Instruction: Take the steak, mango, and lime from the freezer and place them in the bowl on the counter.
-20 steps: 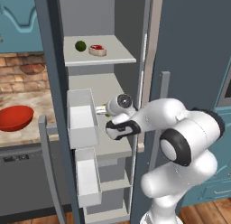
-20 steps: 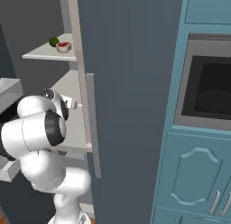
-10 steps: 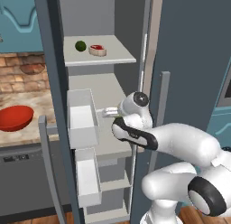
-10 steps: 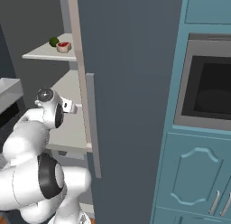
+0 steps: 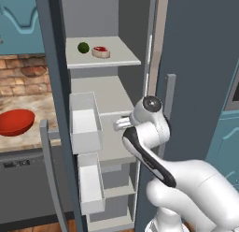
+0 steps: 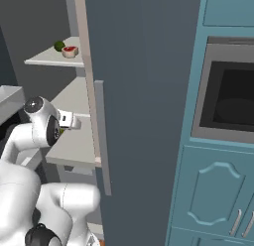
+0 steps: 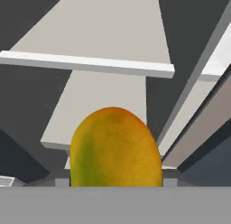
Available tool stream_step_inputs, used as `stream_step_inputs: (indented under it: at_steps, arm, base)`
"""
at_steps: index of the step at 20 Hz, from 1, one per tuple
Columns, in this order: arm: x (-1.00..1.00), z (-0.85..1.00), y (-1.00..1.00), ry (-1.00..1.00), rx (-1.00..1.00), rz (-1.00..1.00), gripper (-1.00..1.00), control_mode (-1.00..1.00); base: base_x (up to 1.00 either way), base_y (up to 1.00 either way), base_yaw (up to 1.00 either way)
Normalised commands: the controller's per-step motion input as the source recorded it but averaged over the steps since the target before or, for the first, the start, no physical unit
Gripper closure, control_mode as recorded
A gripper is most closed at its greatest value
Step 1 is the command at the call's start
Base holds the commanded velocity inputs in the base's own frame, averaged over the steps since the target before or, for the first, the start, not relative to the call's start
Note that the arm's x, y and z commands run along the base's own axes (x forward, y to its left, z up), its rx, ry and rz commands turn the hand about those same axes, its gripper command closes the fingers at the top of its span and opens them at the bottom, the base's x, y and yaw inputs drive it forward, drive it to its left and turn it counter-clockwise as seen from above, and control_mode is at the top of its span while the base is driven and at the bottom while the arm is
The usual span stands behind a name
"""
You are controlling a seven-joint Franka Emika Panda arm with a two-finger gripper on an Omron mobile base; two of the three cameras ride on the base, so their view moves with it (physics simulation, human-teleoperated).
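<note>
Mango (image 7: 116,148) ahead, lime (image 5: 83,47) beside steak (image 5: 101,52)

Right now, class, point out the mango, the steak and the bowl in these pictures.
mango (image 7: 115,148), hand view, middle of its yellow-orange skin.
steak (image 5: 101,51), left base view, red top face.
bowl (image 5: 14,122), left base view, red outer wall.

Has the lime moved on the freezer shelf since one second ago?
No. The lime lies beside the steak on the top shelf, at the same spot as before in the left base view.
</note>
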Motion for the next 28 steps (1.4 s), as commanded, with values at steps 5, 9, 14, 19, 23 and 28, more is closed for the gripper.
stream_step_inputs:
  at_steps: [5, 9, 14, 19, 23, 28]
  arm:
    - [-0.22, 0.18, -0.32, 0.05, -0.18, 0.00, 1.00, -1.00]
    - [-0.11, 0.61, -0.36, 0.16, -0.02, 0.00, 1.00, -1.00]
    - [-0.37, 0.80, -0.20, 0.09, 0.06, -0.05, 1.00, -1.00]
    - [-0.78, 0.69, -0.10, 0.00, 0.01, -0.13, 1.00, -1.00]
    - [-0.78, 0.62, -0.12, 0.00, 0.05, -0.16, 1.00, -1.00]
    - [-0.56, 0.58, -0.25, 0.00, 0.09, -0.13, 1.00, -1.00]
  base:
    - [0.00, 0.00, 0.00]
    - [0.00, 0.00, 0.00]
    - [0.00, 0.00, 0.00]
    - [0.00, 0.00, 0.00]
    - [0.00, 0.00, 0.00]
    - [0.00, 0.00, 0.00]
